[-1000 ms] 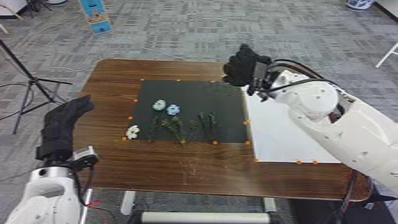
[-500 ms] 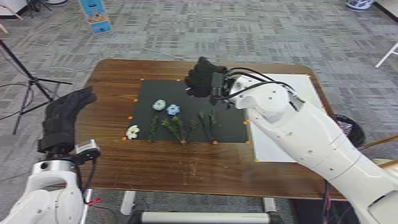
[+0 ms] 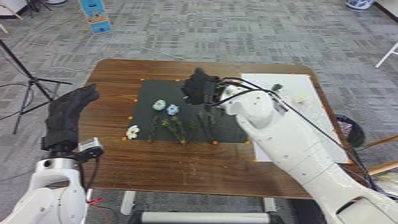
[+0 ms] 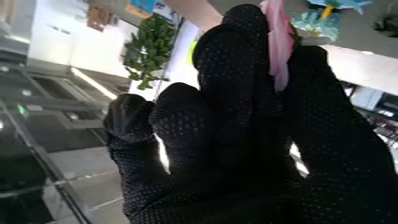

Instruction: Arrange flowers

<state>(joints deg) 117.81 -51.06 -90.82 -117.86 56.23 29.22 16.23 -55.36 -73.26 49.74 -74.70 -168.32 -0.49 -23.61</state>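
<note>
My right hand (image 3: 201, 86) is over the upper right part of the dark mat (image 3: 160, 89). In the right wrist view, a pink petal-like flower piece (image 4: 277, 47) is pinched between the thumb and fingers of my right hand (image 4: 222, 135). On the mat lie a pale green flower (image 3: 159, 105), a blue flower (image 3: 172, 109), a white flower (image 3: 132, 132) and green stems (image 3: 175, 130). Blue-green petals (image 4: 316, 23) appear beyond the right fingertips. Fingers bent, my left hand (image 3: 67, 115) stays beside the table's left edge.
A white sheet (image 3: 271, 155) lies on the table (image 3: 169, 172) to the mat's right, partly under my right arm. On it are a dark green sprig (image 3: 277, 87) and a pale yellow flower (image 3: 299, 99). A black tripod (image 3: 34, 79) stands left of the table.
My right hand has moved left from beside the white sheet to above the mat, slightly toward me. The sprig and pale yellow flower on the sheet are now uncovered. The left hand shifted very little.
</note>
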